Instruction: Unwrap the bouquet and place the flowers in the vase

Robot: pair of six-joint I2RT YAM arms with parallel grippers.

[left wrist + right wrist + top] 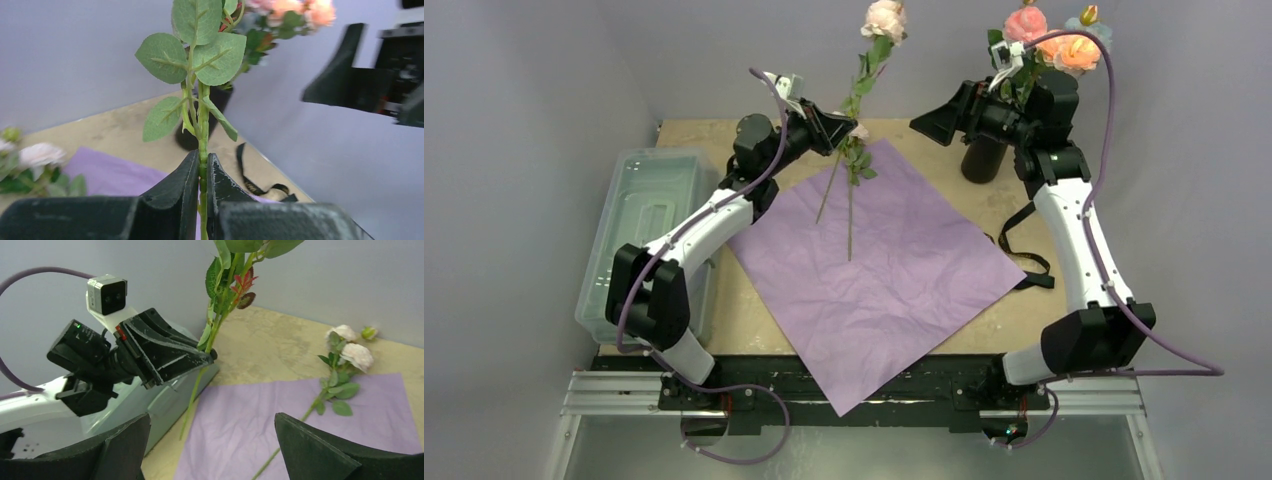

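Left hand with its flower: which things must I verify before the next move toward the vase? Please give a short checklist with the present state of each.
1. Grip: left hand shut on the held flower, on its stem below the leaves: ok.
2. Stem's lower end free of the purple paper: cannot tell.
3. Vase upright: ok.
4. Room in the vase mouth: cannot tell; the flowers in it and the right arm hide it.
5. Way to the vase: probably not ok; the open right hand stands between.
6. All flowers picked up: not ok; the other flower lies with its stem on the paper.
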